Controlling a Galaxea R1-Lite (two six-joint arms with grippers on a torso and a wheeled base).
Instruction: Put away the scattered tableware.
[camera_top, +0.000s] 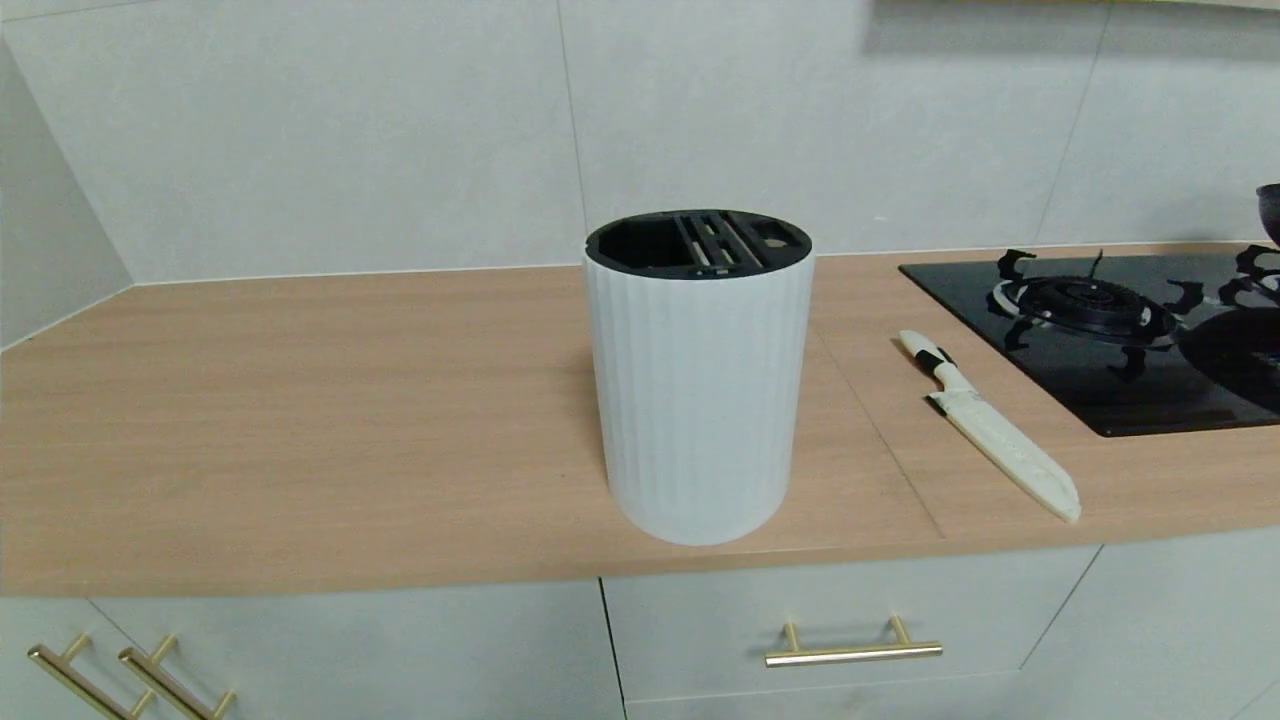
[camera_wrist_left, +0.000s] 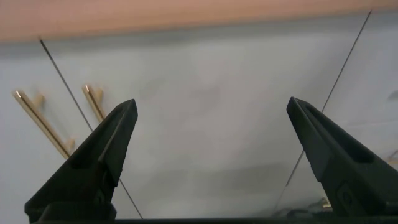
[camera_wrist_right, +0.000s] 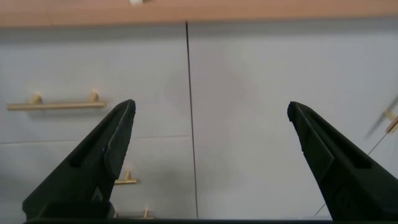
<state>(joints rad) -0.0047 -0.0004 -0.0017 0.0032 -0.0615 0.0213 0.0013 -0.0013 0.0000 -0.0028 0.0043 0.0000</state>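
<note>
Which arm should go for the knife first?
Right. The knife lies on the counter to the right of the holder, near the hob. Both the right gripper and left gripper are open, facing cabinet fronts below the counter, so side decides.

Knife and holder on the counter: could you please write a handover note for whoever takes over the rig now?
Left gripper: open, empty, facing the cabinet fronts. Right gripper: the same.
The knife lies flat on the countertop, between the white holder and the hob. The holder stands upright, visible slots empty.
Done: nothing. Left: grasp the knife, slot it into the holder.
</note>
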